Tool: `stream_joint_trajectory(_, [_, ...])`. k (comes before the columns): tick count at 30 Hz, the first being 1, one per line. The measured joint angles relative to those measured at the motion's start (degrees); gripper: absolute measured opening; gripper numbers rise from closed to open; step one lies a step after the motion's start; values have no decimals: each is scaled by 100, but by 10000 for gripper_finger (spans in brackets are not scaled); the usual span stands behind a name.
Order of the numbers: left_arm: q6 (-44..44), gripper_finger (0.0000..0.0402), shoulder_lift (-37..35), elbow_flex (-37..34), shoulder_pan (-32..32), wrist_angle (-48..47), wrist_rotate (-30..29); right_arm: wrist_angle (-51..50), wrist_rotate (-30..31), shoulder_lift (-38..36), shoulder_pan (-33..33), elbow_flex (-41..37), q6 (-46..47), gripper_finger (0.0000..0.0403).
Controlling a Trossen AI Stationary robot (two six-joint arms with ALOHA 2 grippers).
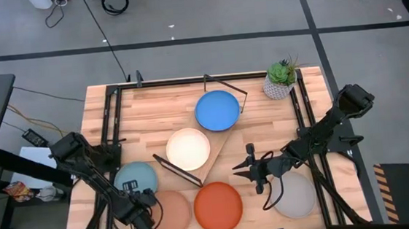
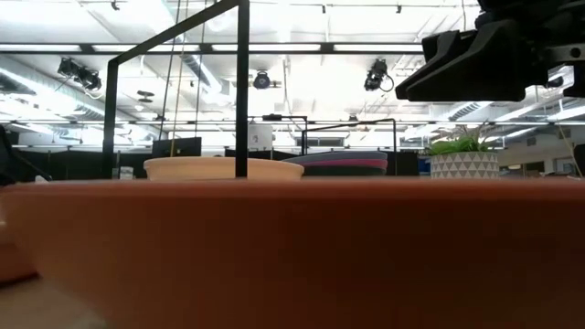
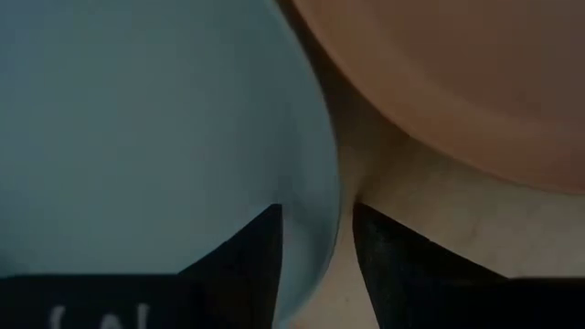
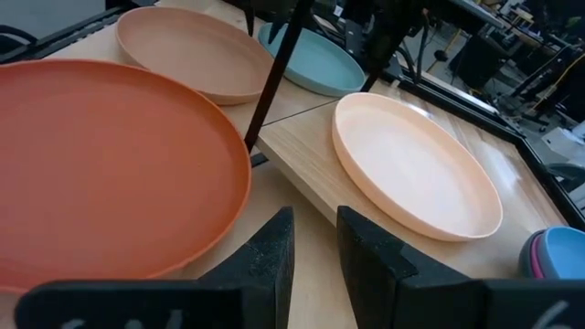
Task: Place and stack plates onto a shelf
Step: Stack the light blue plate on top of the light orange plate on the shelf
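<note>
Now, the shelf [image 1: 211, 147], a light-wood board with thin black wire frames at its ends, lies angled across the middle of the planked wooden surface [image 1: 152, 104]. The cream plate [image 1: 188, 149] sits on its near half, and the blue plate [image 1: 217, 110] tops a small stack at its far end, with a pink rim peeking out under the blue in the right wrist view. Off the shelf, along the near edge of the surface: light blue plate [image 1: 136, 178], peach plate [image 1: 171, 212], orange plate [image 1: 218, 206], grey plate [image 1: 296, 195], all round, shallow, matte.

Left claw [image 1: 144, 216] is down low between light blue and peach, fingers slightly apart astride the light blue plate's rim, no clear pinch. Right claw [image 1: 241, 171] hovers just past the orange plate, beside the shelf's near end, fingers a little apart, nothing between them.

A white-potted green plant [image 1: 281, 79] stands at the far right corner. Beyond, grey floor with cables, ceiling lights overhead.
</note>
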Motion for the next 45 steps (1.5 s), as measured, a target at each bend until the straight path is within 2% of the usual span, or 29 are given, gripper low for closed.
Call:
stream_joint_trajectory(4, [292, 118, 59, 17, 2, 20, 28, 0, -2, 0, 0, 0, 15, 91])
stream_joint_trajectory(8, [526, 27, 65, 181, 22, -204, 100, -2, -2, 2, -2, 0, 13, 91])
stream_joint_trajectory(9, [601, 18, 18, 308, 32, -371, 101, -2, -2, 1, -4, 0, 13, 91])
stream_joint_trajectory(14, [615, 16, -379, 1179, 178, -1683, -58, -2, -2, 2, -11, 0, 13, 91])
stream_joint_trajectory(17, [535, 15, -754, 1691, 243, -1876, -95, -2, -2, 2, -11, 0, 15, 91])
stream_joint_trajectory(20, [193, 15, -1215, 2128, 307, -1719, -168, -2, -2, 2, -23, 0, 1, 91])
stream_joint_trajectory(23, [-525, 15, -1682, 2498, 419, -967, -357, -8, -2, 2, -58, 0, -26, 91])
stream_joint_trajectory(26, [-605, 15, -2071, 2805, 489, -339, -905, -15, -3, 2, -90, 0, -26, 91])
stream_joint_trajectory(30, [131, 15, -2305, 3201, 638, -326, -2023, -14, -5, 2, -87, 0, -18, 91])
stream_joint_trajectory(32, [839, 15, -2306, 3355, 810, -238, -2379, -13, -6, 2, -87, 0, 17, 91])
stream_joint_trajectory(36, [2418, 15, -2308, 3449, 1245, 118, -2638, -29, -6, 2, -87, 0, 81, 91])
stream_joint_trajectory(39, [3287, 15, -2292, 3436, 1659, 244, -3136, -41, -6, 2, -87, 0, 145, 91])
stream_joint_trajectory(42, [3690, 18, -2128, 3417, 2245, 224, -3416, -169, -3, 2, -87, 0, 346, 91])
stream_joint_trajectory(45, [3679, 23, -1841, 3399, 2883, 123, -3105, -349, 5, 2, -48, 0, 533, 91])
